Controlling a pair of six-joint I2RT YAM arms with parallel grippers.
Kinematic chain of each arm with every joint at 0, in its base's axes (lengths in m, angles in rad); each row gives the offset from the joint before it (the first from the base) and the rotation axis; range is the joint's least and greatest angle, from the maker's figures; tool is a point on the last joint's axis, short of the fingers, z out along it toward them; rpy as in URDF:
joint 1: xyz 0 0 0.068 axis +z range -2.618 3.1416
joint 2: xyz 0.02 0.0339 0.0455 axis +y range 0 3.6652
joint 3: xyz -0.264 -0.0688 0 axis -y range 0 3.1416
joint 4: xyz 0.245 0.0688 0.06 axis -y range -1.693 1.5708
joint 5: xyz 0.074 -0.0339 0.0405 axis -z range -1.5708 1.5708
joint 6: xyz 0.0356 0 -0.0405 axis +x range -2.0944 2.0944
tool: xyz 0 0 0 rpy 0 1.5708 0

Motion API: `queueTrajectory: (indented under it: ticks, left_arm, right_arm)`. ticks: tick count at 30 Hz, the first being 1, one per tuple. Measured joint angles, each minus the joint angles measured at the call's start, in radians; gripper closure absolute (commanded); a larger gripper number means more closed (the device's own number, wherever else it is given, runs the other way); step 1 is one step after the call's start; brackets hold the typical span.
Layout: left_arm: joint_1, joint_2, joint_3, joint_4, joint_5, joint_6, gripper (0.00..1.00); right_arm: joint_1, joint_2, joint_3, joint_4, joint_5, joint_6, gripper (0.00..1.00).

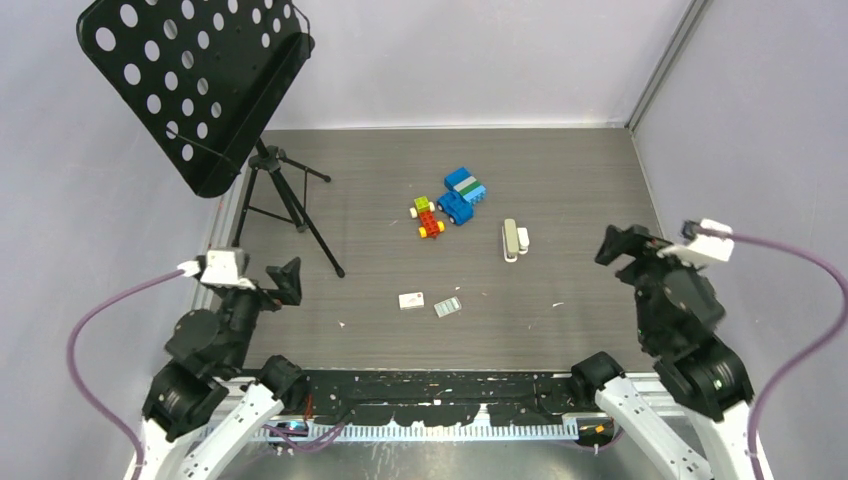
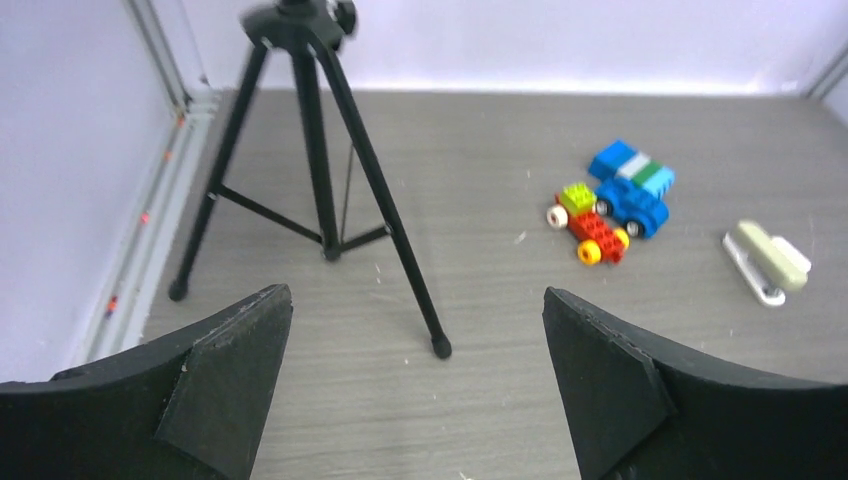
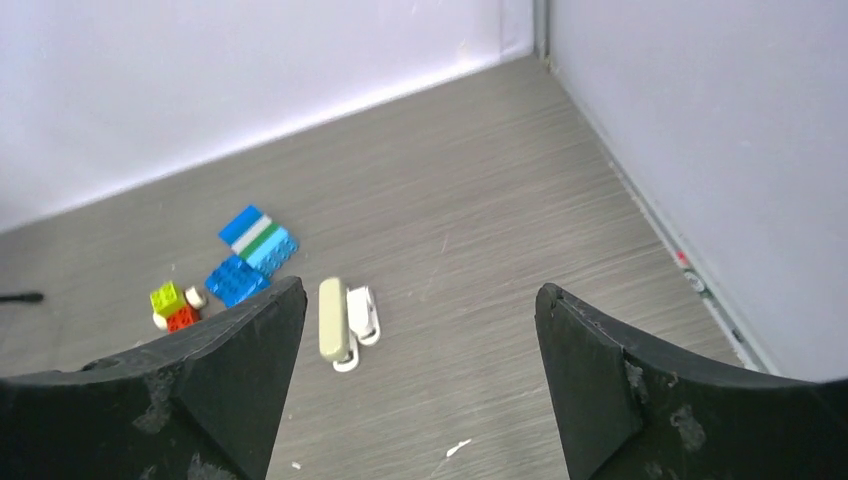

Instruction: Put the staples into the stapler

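The stapler (image 1: 511,240), white with a grey-beige top, lies right of the table's middle. It also shows in the left wrist view (image 2: 768,262) and the right wrist view (image 3: 333,320). The staples (image 1: 447,307), a small silvery-grey strip, lie nearer the front, left of the stapler, and show in neither wrist view. My left gripper (image 1: 285,282) is open and empty at the front left, its open jaws (image 2: 415,300) above bare table. My right gripper (image 1: 617,245) is open and empty, to the right of the stapler (image 3: 420,292).
A small white claw-shaped piece (image 1: 523,238) lies against the stapler's right side. A small whitish box (image 1: 411,300) lies left of the staples. Toy block cars (image 1: 452,200) sit left of the stapler, a little further back. A black music stand on a tripod (image 1: 290,205) stands at the left.
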Motion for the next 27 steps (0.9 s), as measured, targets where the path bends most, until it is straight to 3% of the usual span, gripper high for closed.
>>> queueTrajectory:
  ticks: [5, 12, 19, 27]
  left_arm:
    - [0.000, -0.089, 0.031, 0.055, -0.055, 0.045, 0.00]
    - [0.000, -0.191, -0.052, 0.149, -0.127, 0.038, 0.00]
    - [0.008, -0.189, -0.151, 0.192, -0.126, 0.029, 0.00]
    - [0.111, -0.189, -0.176, 0.203, -0.098, 0.034, 0.00]
  right_arm:
    - [0.000, -0.202, -0.028, -0.014, 0.064, -0.042, 0.10]
    - [0.000, -0.434, -0.161, 0.014, 0.074, -0.089, 0.09]
    - [0.000, -0.444, -0.187, 0.030, 0.077, -0.103, 0.09]
    - [0.000, -0.444, -0.189, 0.031, 0.104, -0.108, 0.09]
